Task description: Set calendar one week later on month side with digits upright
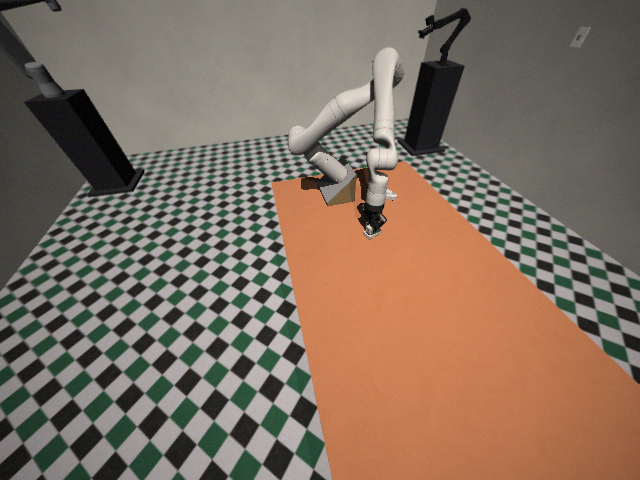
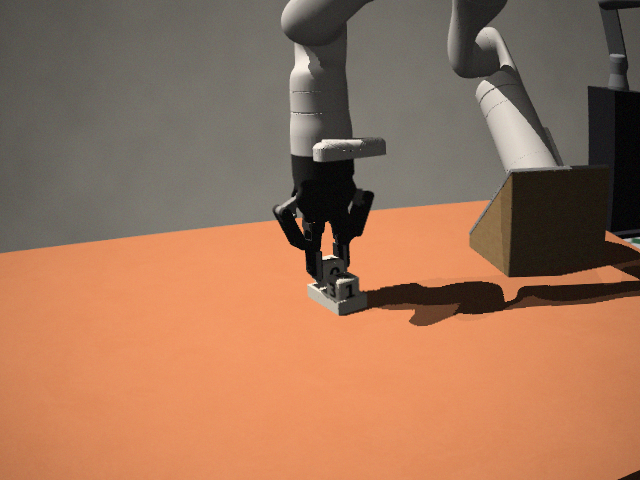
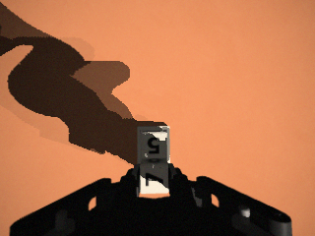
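A small white calendar tray (image 2: 350, 307) (image 1: 373, 235) lies flat on the orange table (image 2: 206, 361) (image 1: 413, 335). One white cube (image 2: 348, 289) stands in the tray and shows a 3 and a 1 on its sides. My gripper (image 2: 327, 264) (image 1: 373, 225) (image 3: 154, 171) points straight down over the tray. It is shut on the second cube (image 2: 333, 265) (image 3: 154, 147), which shows a 0 in the exterior view and another digit in the wrist view. The held cube sits low, right beside and behind the first cube. I cannot tell whether it touches the tray's floor.
The arm's wooden wedge base (image 2: 547, 222) (image 1: 341, 193) stands at the table's far end, behind the tray. Two black pedestals (image 1: 85, 139) (image 1: 431, 105) stand on the checkered floor beyond the table.
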`<control>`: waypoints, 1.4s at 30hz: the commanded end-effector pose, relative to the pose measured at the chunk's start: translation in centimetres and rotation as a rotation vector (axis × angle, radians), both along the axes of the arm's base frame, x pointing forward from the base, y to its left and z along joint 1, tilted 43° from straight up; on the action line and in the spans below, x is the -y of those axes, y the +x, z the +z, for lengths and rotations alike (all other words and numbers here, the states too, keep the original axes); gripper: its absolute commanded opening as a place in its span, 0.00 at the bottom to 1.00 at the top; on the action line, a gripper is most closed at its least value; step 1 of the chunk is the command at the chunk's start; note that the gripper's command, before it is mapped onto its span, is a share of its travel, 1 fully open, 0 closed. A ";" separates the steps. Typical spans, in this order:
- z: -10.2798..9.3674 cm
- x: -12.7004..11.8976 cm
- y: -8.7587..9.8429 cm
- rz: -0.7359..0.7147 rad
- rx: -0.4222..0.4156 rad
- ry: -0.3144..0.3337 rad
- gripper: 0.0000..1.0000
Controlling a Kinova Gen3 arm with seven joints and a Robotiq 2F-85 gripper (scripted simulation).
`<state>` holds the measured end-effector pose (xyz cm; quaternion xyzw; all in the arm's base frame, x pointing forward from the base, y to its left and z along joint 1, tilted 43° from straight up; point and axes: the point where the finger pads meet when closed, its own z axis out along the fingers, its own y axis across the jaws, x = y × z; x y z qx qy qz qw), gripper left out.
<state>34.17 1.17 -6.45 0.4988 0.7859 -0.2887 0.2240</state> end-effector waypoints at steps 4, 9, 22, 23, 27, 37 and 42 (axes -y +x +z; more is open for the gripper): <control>-0.1 0.1 0.0 -0.001 0.000 0.000 0.26; -0.1 0.1 0.0 -0.001 0.000 0.000 0.26; -0.1 0.1 0.0 -0.001 0.000 0.000 0.26; -0.1 0.1 0.0 -0.001 0.000 0.000 0.26; -0.1 0.1 0.0 -0.001 0.000 0.000 0.26; -0.2 0.2 0.0 -0.001 0.000 0.000 0.26; -0.3 0.3 0.0 -0.001 0.000 0.000 0.26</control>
